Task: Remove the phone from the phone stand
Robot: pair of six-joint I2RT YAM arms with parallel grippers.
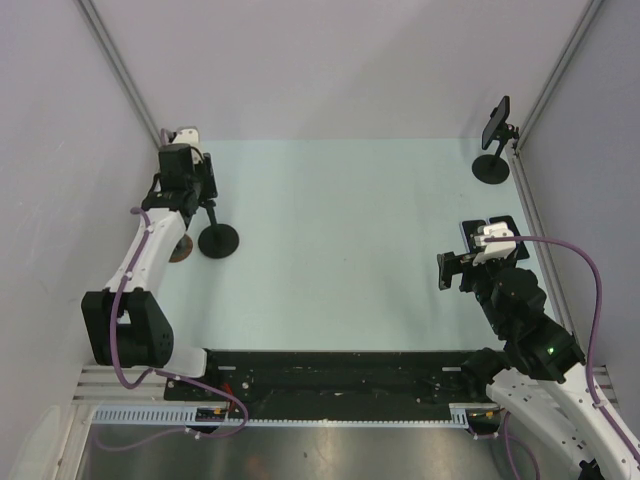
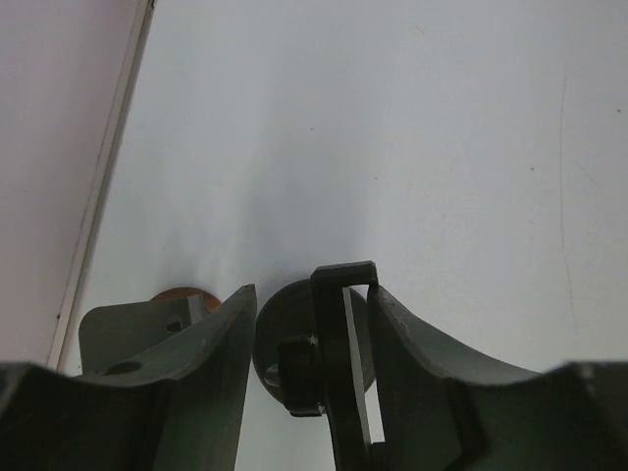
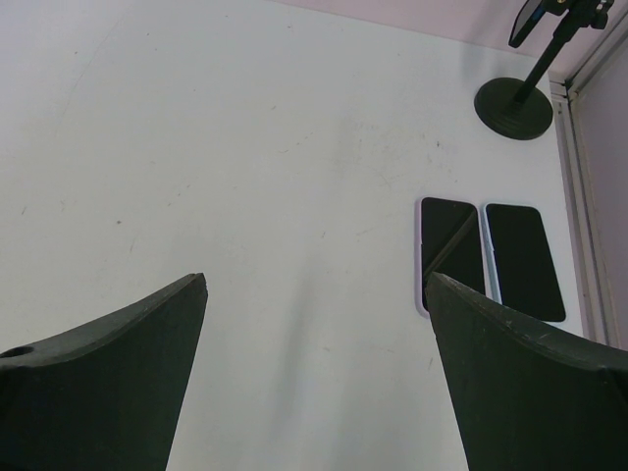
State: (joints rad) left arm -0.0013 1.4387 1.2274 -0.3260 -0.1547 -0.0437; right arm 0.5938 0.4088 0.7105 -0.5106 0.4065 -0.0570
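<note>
A black phone stand (image 1: 218,240) stands at the far left. My left gripper (image 1: 198,185) hangs over its top and hides the cradle from above. In the left wrist view the left gripper (image 2: 312,294) straddles the cradle (image 2: 329,343), which holds what looks like a thin phone edge-on with a light edge (image 2: 349,343). The right finger lies against the cradle; a gap shows beside the left finger. A second stand (image 1: 491,168) at the far right carries a dark phone (image 1: 496,122). My right gripper (image 1: 458,252) is open and empty above the table.
Two dark phones (image 3: 449,250) (image 3: 525,260) lie flat side by side near the right wall, in front of the second stand's base (image 3: 512,106). A small orange-brown disc (image 1: 180,250) sits by the left stand. Grey walls close the left, back and right sides.
</note>
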